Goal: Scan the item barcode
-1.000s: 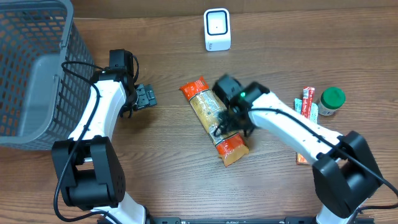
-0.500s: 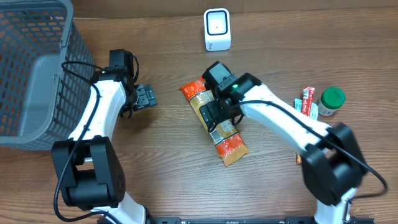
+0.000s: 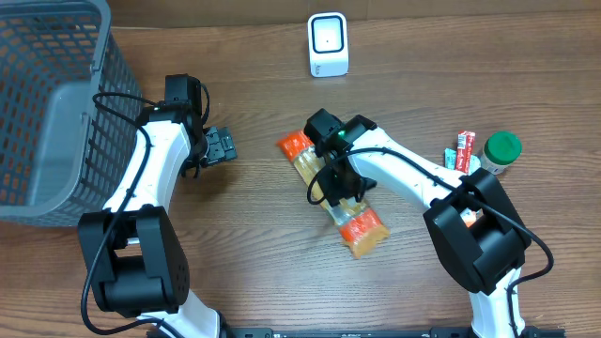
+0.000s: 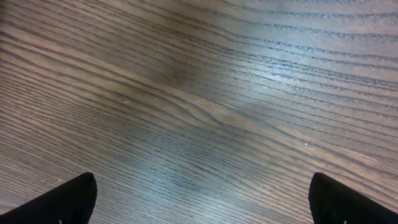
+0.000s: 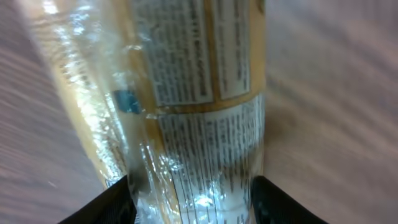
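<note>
1. A wooden bench (image 3: 263,282) seen from above, with two white robot arms reaching in from the near edge.
2. The packet (image 3: 360,225), clear plastic with orange ends, lies slantwise at the middle of the bench, one end pointing up and left, the other down and right.
3. The right hand (image 3: 331,188) is down over the packet's middle. In its wrist view the fingers (image 5: 118,202) sit against either side of the packet (image 5: 199,93), grasping it; small printed text faces the camera.
4. The left hand (image 3: 221,146) hovers left of the packet, well apart from it. It is released, fingers (image 4: 68,199) spread wide over bare wood.
5. A white scanner (image 3: 328,43) stands at the far edge, beyond the packet.
6. A grey basket (image 3: 47,103) fills the far left corner.
7. At the right stand a green-lidded jar (image 3: 500,152) and, just beside it, red-and-green sachets (image 3: 463,153).
</note>
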{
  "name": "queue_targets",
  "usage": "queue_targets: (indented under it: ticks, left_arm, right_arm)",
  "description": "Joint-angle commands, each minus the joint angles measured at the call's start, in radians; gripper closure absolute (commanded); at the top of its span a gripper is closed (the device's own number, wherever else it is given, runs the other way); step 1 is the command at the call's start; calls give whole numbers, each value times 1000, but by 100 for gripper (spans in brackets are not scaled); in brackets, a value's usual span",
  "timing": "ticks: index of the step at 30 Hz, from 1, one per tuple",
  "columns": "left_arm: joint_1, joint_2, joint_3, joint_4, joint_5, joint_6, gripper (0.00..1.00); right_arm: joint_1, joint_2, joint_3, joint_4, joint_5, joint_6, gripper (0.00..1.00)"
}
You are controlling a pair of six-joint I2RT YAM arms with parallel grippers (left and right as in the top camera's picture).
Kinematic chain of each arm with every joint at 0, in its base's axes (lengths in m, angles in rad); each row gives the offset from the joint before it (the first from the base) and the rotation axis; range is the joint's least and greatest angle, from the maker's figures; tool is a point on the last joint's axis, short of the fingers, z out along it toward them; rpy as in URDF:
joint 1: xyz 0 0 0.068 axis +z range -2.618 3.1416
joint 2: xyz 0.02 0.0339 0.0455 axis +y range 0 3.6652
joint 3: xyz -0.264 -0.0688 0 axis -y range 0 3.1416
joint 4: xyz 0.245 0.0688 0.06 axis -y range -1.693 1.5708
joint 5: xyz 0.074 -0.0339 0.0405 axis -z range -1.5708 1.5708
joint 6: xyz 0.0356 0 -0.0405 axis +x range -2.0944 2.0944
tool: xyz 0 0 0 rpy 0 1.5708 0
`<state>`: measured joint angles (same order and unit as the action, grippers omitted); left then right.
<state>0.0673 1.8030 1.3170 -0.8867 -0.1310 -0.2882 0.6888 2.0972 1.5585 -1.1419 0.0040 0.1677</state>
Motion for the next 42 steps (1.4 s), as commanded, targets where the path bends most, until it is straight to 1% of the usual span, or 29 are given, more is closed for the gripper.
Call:
queue_targets:
  ticks: [1,3,5,9,11,13,14,16,19,24,30,33,35,37,42]
  left_arm:
    - [4,-4,0,2,1,4,0]
    - [4,-4,0,2,1,4,0]
    - [4,-4,0,2,1,4,0]
    - [4,-4,0,2,1,4,0]
    - [4,-4,0,2,1,4,0]
    - [4,-4,0,2,1,4,0]
    - [4,-4,0,2,1,4,0]
    - [4,-4,0,2,1,4,0]
    - [4,-4,0,2,1,4,0]
    - [4,-4,0,2,1,4,0]
    - [4,-4,0,2,1,4,0]
    - [4,-4,0,2,1,4,0]
    - [4,-4,0,2,1,4,0]
    - [4,-4,0,2,1,4,0]
    - [4,-4,0,2,1,4,0]
  right_arm:
    - [3,-14,0,-50,82,70,41]
    - [6,-15,0,-67,77,94,41]
    - [9,-27,1,-60,74,85,41]
    - [8,-101,5,-28,73,-14,36]
    - [8,-135,7,-6,73,-20,30]
    - [8,-155,7,31,72,-19,14]
    - [8,-156,7,40,73,-20,9]
    - [8,-156,6,57,73,-25,7]
    - [8,-151,-2,82,43,-95,7]
    - [17,-126,-9,143,40,-98,6]
    - [19,-56,-14,215,40,-100,6]
    - [19,-21,-15,229,40,-126,10]
    - [24,-3,-16,221,37,-124,14]
    - [31,6,-18,209,24,-124,16]
    - [47,7,-51,214,17,-124,16]
